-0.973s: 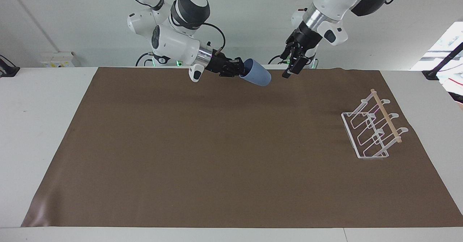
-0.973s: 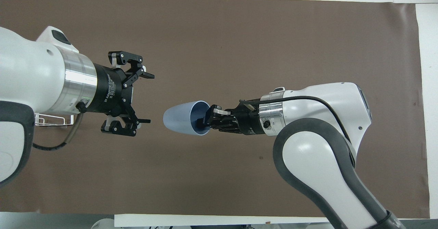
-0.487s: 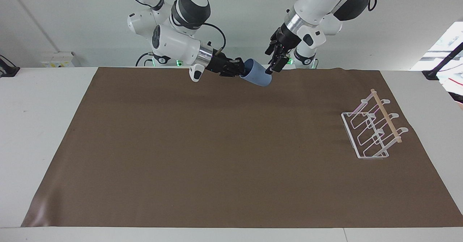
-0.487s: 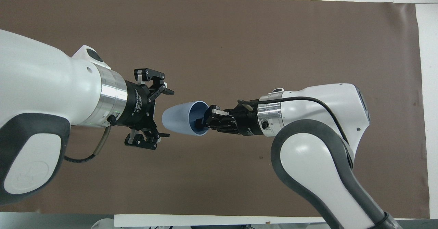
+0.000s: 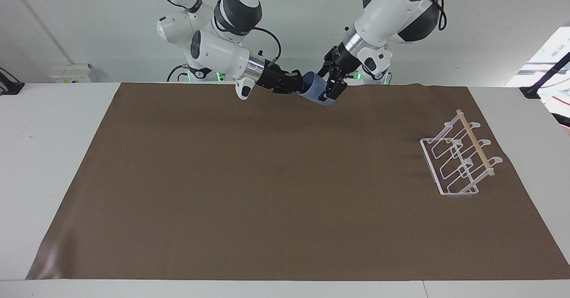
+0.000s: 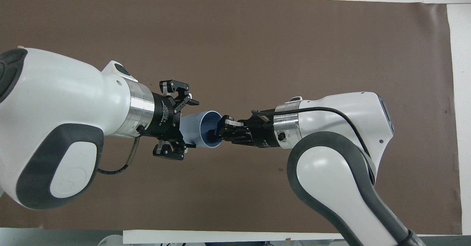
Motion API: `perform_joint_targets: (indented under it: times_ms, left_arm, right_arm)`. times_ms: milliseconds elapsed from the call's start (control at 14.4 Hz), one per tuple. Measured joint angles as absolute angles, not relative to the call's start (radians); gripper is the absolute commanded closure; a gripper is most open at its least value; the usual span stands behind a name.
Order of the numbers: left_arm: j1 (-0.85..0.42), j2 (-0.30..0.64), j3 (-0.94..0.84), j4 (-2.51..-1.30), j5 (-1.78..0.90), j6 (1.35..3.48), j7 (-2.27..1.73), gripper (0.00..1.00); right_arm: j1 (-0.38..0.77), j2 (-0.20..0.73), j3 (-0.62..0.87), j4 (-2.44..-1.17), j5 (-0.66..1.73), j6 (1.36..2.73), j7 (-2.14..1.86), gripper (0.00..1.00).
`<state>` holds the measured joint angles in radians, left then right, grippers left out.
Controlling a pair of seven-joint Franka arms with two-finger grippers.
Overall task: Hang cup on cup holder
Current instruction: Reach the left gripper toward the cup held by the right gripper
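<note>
Light-blue matte cup [image 6: 200, 129], mid-frame above the brown mat [image 6: 257, 47]: right end effector [image 6: 219, 130] grips its rim; left end effector [image 6: 183, 124] straddles its base, fingers spread.

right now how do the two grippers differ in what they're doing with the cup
The right gripper is shut on the cup at its rim, one finger inside; the left gripper is open, its fingers straddling the cup's base end. The right gripper carries it; the left has not closed. Both are up over the brown mat.

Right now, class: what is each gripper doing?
Left gripper: open, its fingers either side of the cup's base.
Right gripper: shut on the cup's rim, holding it on its side above the brown mat.
</note>
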<state>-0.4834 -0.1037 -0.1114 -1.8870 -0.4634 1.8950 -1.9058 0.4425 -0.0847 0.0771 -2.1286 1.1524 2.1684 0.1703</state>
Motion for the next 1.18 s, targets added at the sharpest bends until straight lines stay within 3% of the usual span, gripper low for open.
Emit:
perform_joint_targets:
  times_ms: [209,278,348,417,487,556,626,1182]
  left_arm:
    - [-0.494,-0.104,-0.112,-1.921,-0.471,1.931,-1.905,0.02]
    - [-0.494,-0.105,-0.112,-1.928,-0.479,1.938,-1.905,0.05]
    - [-0.494,-0.107,-0.112,-1.936,-0.486,1.947,-1.905,0.14]
    - [-0.495,-0.111,-0.113,-1.949,-0.491,1.963,-1.903,0.28]
    - [-0.499,-0.118,-0.114,-1.963,-0.492,1.981,-1.890,0.62]
    - [-0.509,-0.124,-0.114,-1.975,-0.491,1.999,-1.867,0.85]
    - [-0.516,-0.129,-0.112,-1.985,-0.492,2.021,-1.859,0.99]
    - [-0.530,-0.131,-0.109,-1.990,-0.492,2.031,-1.830,1.00]
  right_arm:
    - [0.442,-0.085,0.077,-2.131,1.152,2.170,0.170,1.00]
    - [0.442,-0.085,0.077,-2.131,1.152,2.170,0.170,1.00]
    - [0.442,-0.085,0.076,-2.132,1.152,2.172,0.170,1.00]
    - [0.442,-0.085,0.076,-2.132,1.152,2.174,0.170,1.00]
    - [0.442,-0.085,0.076,-2.132,1.152,2.175,0.171,1.00]
    - [0.441,-0.085,0.075,-2.133,1.151,2.177,0.176,1.00]
    - [0.439,-0.087,0.073,-2.136,1.152,2.177,0.180,1.00]
    - [0.440,-0.106,0.071,-2.157,1.152,2.183,0.195,0.95]
